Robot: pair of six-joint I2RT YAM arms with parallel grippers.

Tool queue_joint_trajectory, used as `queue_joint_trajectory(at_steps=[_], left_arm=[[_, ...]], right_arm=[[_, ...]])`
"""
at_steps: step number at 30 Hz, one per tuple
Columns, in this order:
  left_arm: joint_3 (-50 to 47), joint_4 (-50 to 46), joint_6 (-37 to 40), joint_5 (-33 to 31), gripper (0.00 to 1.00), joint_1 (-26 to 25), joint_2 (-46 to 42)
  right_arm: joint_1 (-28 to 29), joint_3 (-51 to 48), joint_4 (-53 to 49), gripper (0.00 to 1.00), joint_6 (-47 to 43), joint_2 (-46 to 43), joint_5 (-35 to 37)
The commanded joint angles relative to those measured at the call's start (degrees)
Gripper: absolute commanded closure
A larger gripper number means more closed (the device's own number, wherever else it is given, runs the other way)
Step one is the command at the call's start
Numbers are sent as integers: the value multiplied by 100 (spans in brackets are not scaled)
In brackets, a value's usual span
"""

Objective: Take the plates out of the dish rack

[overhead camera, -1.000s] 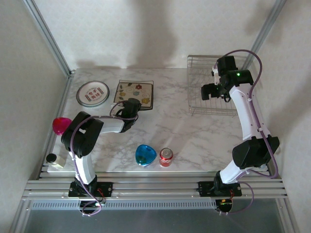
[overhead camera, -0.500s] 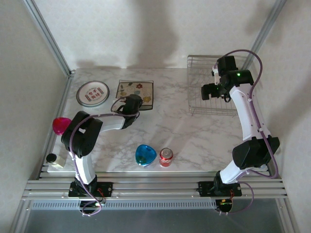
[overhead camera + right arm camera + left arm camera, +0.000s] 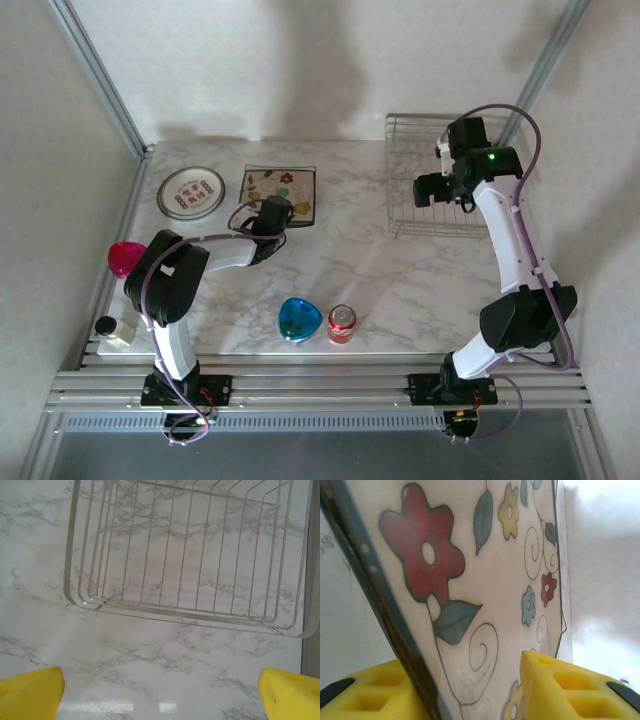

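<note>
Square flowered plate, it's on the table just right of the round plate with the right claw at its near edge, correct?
No, the left claw is at the near edge of the square flowered plate, as the left wrist view shows, its rim between the yellow fingers. It does lie just right of the round plate.

two plates, one rack, two bowls, one can
</note>
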Motion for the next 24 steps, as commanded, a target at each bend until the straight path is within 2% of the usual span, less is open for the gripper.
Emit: queue_joint_trajectory(at_steps=[1,4,12,14,17,24], left_arm=[[69,20,184,41,47,62,-283],[43,6,193,175,43,95,-263],[60,-128,314,512,43,219,-272],[58,-153,326,670,28,250,-262],[49,-228,325,833,15,250,-263],[-140,-468,468,894,9,285,-513]], right_arm=[[-36,-103,67,1,35,-170,-62],[-34,-120,85,1,35,-184,-57],[-40,-114,131,1,53,-158,-110],[-32,-112,129,1,53,-144,-106],[-33,-137,175,1,78,-149,-125],[-33,-174,292,1,141,-109,-221]])
